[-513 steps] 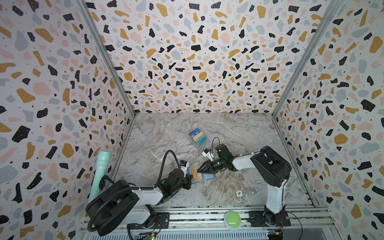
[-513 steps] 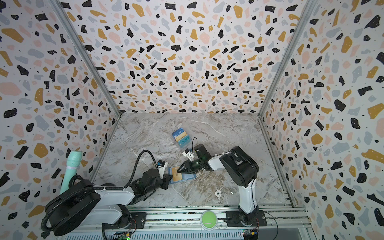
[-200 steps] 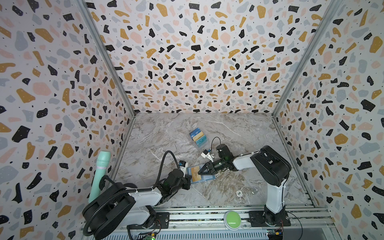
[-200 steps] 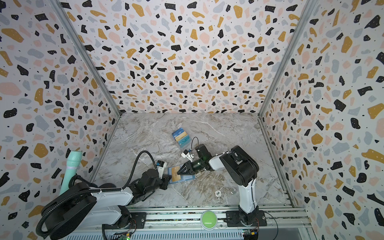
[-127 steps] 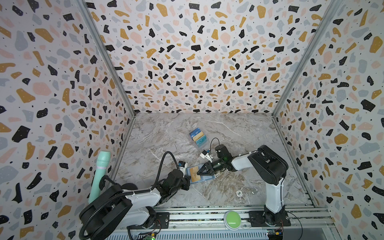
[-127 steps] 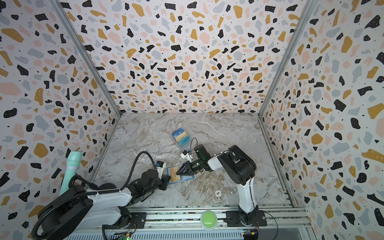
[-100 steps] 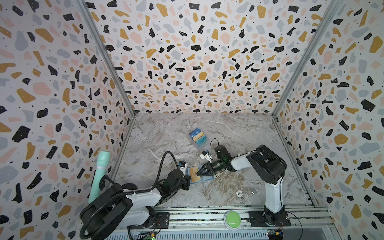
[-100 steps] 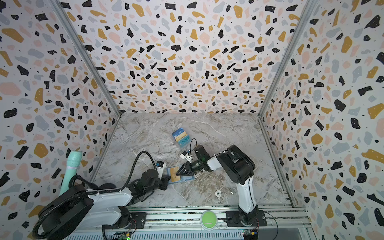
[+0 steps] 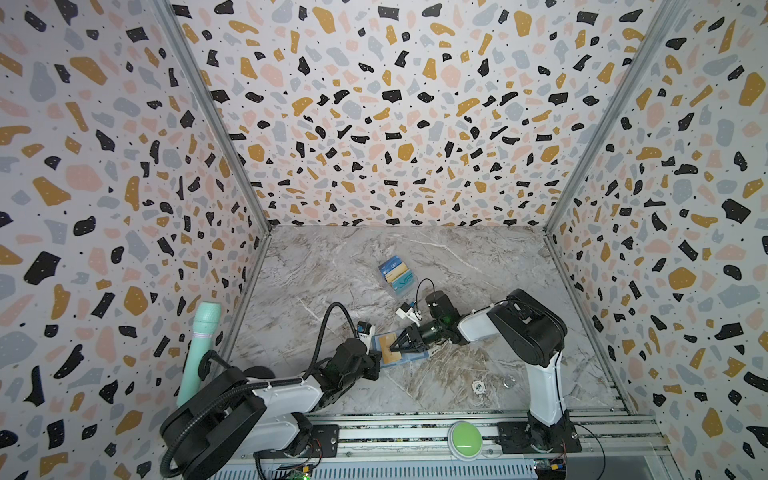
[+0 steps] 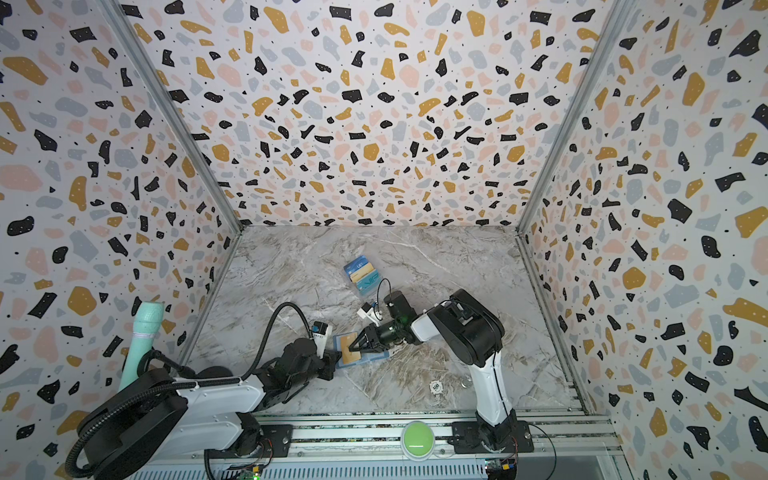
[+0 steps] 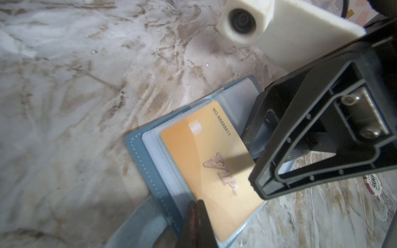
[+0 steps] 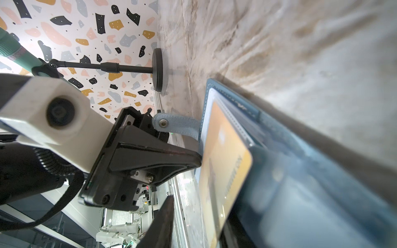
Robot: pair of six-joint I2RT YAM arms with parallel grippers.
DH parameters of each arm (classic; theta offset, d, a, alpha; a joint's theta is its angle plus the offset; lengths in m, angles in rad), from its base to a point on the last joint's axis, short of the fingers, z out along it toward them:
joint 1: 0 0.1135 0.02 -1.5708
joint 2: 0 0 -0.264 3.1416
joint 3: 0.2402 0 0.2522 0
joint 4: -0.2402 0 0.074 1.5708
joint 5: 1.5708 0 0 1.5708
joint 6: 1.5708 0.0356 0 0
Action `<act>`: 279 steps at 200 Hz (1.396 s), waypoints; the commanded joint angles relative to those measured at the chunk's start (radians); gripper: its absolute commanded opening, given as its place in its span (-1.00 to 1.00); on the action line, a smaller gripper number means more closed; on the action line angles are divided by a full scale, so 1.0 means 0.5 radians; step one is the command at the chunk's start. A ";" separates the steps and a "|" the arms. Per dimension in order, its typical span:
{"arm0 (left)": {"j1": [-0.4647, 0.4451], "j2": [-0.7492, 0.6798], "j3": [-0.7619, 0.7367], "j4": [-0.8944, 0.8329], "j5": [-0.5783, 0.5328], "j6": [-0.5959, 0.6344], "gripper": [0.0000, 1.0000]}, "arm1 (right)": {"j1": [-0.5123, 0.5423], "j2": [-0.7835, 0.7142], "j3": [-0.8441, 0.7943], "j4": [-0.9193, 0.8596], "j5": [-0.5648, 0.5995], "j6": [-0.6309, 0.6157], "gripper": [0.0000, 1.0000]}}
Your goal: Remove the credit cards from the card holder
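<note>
The slate-blue card holder [image 11: 146, 163] lay open on the marble counter [image 9: 332, 270], near the front edge and between the 2 arms. A yellow-tan credit card [image 11: 204, 163] marked "VIP" lay across its clear sleeve pages, 1 end sticking out past the sleeve.

The left tool [image 11: 197, 204] was closed, jaws together, its tip resting on the holder's edge beside the snap strap [image 12: 174, 126].

The right tool [image 9: 393, 346] reached in from the opposite side. Its jaws stood partly apart with the card's free edge between them. In the right wrist view, 1 finger [image 12: 161, 223] was clear of the card.

Farther back on the counter, a clear stand [image 9: 398, 276] held 3 more cards. A poker chip [image 9: 478, 387] lay near the right arm's base, and a green microphone [image 9: 203, 328] stood at the left wall.
</note>
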 commanded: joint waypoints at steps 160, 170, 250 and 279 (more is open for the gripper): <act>0.007 0.069 -0.021 -0.094 -0.033 0.023 -1.00 | 0.009 -0.038 0.007 0.262 -0.062 0.175 -0.34; 0.006 0.074 -0.019 -0.091 -0.033 0.024 -1.00 | -0.002 -0.046 -0.003 0.279 -0.074 0.191 -0.35; 0.007 0.100 -0.002 -0.099 -0.039 0.024 -1.00 | -0.027 -0.054 -0.026 0.279 -0.098 0.180 -0.36; 0.008 -0.018 0.007 -0.102 -0.064 0.007 -1.00 | -0.027 -0.028 -0.032 0.272 -0.076 0.177 -0.39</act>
